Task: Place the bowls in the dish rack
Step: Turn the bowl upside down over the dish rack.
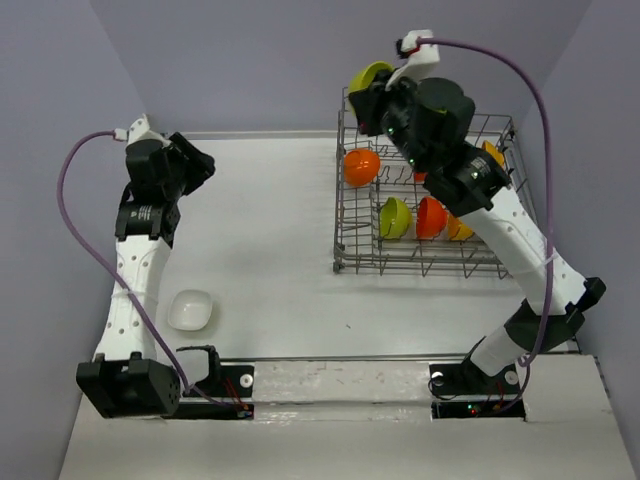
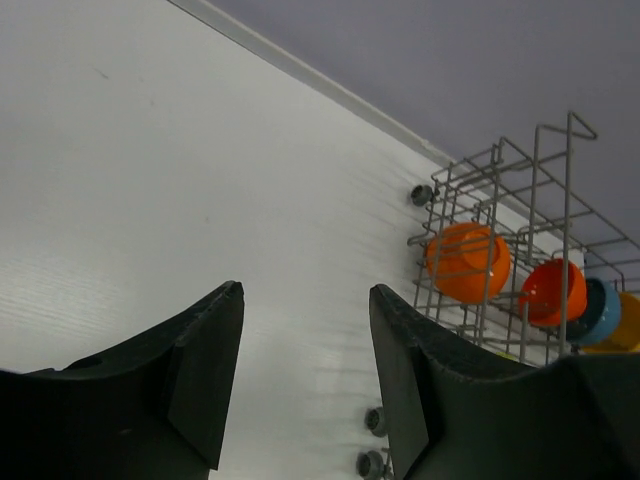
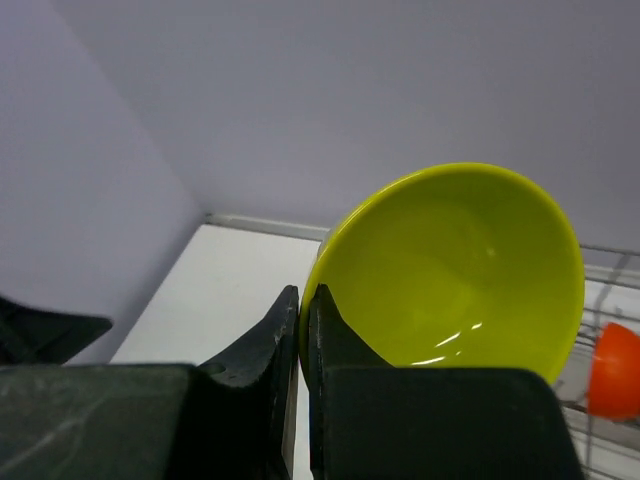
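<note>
Well left of the dish rack (image 1: 345, 225), the left gripper (image 2: 305, 300) hangs with jaws spread, holding nothing. 1 white bowl (image 1: 190, 310) lies on the table (image 1: 270, 200), also well left of the rack, toward the near edge. Above the rack's far left corner, the right gripper (image 3: 303, 300) pinches the rim of a lime green bowl (image 3: 450, 270). Glossy and stiff, this bowl probably slips easily and could chip, so the thin rim looks the sensible hold.

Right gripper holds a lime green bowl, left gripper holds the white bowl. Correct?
No. The left gripper is open and empty, as the left wrist view shows; the white bowl sits on the table in the top view. The right gripper does hold a lime green bowl.
</note>
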Tool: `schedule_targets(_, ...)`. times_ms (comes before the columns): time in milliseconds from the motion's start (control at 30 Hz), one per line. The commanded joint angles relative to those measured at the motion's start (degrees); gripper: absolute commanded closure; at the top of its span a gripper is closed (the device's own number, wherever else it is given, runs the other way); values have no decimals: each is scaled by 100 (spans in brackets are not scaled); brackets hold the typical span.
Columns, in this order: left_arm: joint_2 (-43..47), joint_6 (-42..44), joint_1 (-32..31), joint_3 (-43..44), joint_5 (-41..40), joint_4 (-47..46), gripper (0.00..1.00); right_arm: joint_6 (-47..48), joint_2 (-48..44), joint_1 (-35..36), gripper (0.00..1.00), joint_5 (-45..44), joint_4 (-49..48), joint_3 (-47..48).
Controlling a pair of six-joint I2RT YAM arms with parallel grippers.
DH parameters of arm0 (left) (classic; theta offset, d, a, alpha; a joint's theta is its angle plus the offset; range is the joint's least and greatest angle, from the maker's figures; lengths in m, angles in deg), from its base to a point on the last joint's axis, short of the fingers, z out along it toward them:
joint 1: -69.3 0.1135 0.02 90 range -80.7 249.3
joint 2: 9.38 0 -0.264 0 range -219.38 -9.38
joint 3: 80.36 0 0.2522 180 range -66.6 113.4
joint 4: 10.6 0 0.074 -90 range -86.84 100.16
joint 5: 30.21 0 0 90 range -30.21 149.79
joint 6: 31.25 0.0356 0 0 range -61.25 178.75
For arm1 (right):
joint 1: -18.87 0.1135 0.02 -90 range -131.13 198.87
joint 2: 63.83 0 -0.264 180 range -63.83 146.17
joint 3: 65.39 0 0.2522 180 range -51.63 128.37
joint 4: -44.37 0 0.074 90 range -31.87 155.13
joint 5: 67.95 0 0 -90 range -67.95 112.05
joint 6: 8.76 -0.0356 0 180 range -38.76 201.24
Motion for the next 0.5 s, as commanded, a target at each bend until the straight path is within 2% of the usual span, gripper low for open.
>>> schedule_targets(0, -459, 49, -988, 490, -206, -243, 38, -682, -234, -799, 99, 482, -438, -728)
schedule_targets(100, -960, -13, -1771, 973, -610, -243, 38, -1183, -446, -1555, 99, 1375, -736, -1290)
schedule_targets(133, -1091, -30, -1938, 975, -690, -251, 38, -1332, -465, -1774, 99, 1379, -816, -1431)
schedule_targets(167, -1301, -39, -2087, 1131, -743, -251, 38, -1490, -473, -2237, 99, 1910, -895, -1720)
schedule_targets(233, -1496, -48, -2527, 1334, -901, -260, 38, -2044, -500, -2644, 99, 2885, -1386, -2107)
schedule_targets(267, -1662, -48, -2781, 1413, -936, -260, 38, -2246, -509, -2855, 99, 3056, -1693, -2475)
schedule_targets(467, -2304, 31, -3564, 1809, -1191, -252, 39, -2826, -412, -3191, 99, 3943, -2546, -3119)
